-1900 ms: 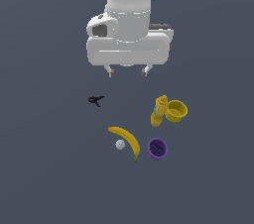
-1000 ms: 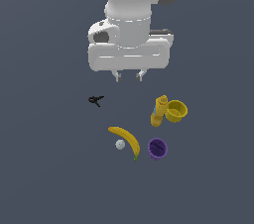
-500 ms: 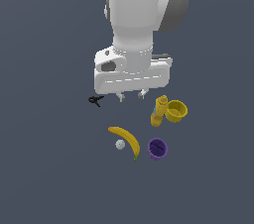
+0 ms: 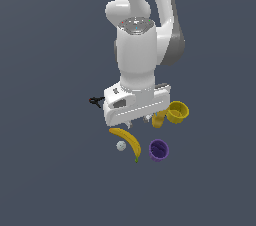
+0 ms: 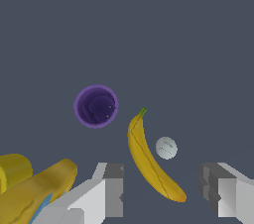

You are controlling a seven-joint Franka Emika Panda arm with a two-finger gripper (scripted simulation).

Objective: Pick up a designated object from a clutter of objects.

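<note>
The purple cup (image 4: 159, 150) stands upright on the dark floor, mouth up; the wrist view looks straight into the purple cup (image 5: 96, 106). My gripper (image 4: 140, 120) hangs open just above the clutter, behind the cup and over the banana's near end. In the wrist view the gripper (image 5: 166, 191) has its two fingers wide apart, with the end of the banana (image 5: 149, 161) between them and nothing gripped. The cup lies ahead of the fingers, untouched.
A yellow banana (image 4: 127, 141) and a small white ball (image 4: 121, 145) lie beside the purple cup. A yellow bottle (image 4: 159, 119) and a yellow cup (image 4: 177, 112) sit close behind it. A tiny black-red tool (image 4: 95, 101) lies apart on the exterior view's left.
The arm has come down and forward toward the clutter. The hand now sits low over the banana and bottle. The objects have not moved.
</note>
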